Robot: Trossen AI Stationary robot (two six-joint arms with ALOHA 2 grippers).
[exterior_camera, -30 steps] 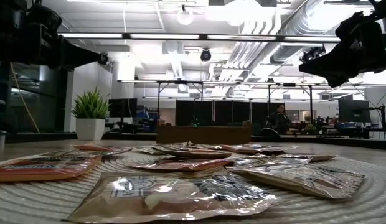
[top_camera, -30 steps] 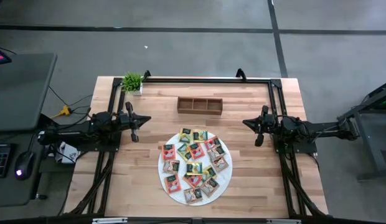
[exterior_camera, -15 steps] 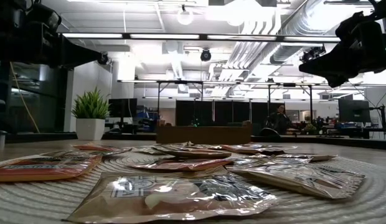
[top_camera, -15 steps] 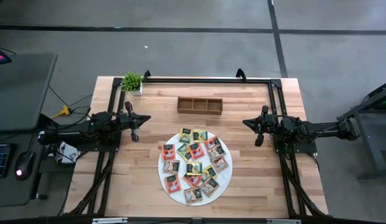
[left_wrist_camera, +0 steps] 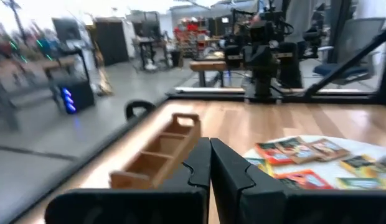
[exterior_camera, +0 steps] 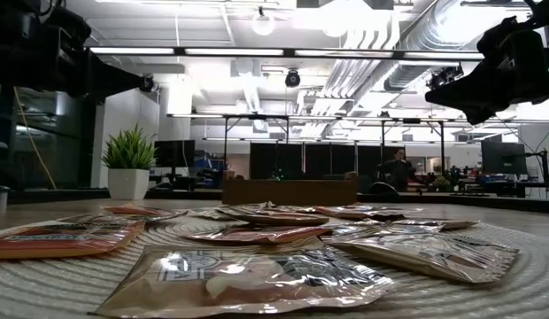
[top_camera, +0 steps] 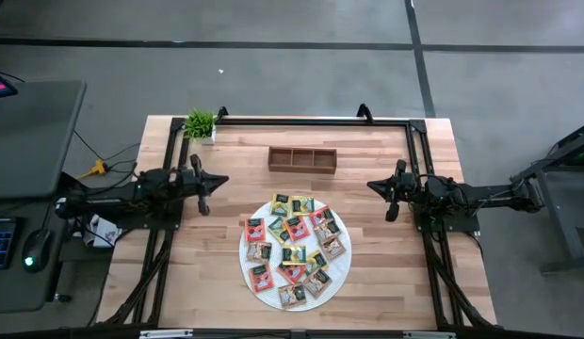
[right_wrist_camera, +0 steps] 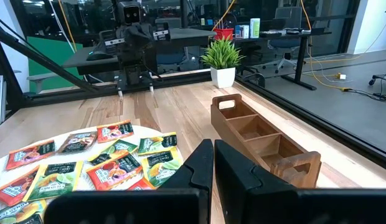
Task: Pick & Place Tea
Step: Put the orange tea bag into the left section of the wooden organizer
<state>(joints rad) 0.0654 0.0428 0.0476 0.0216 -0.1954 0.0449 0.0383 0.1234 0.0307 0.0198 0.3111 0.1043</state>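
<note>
Wood bench (top_camera: pixel 367 282) under me carries the mat (top_camera: pixel 341 268) nearest, with every tea (top_camera: pixel 294 250) packet on it; I judge nothing is placed yet. Beyond, the tray (top_camera: pixel 302 158) sits empty, and both arms wait at the sides, left fingers (top_camera: pixel 203 195) and right fingers (top_camera: pixel 393 201) closed on nothing.

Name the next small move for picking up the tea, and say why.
Probably open the left gripper and bring it over the nearest tea packets on the white mat. Both grippers are shut and empty, parked at the table's sides; the right gripper is equally placed. All packets lie on the mat, and the wooden tray is empty.
</note>
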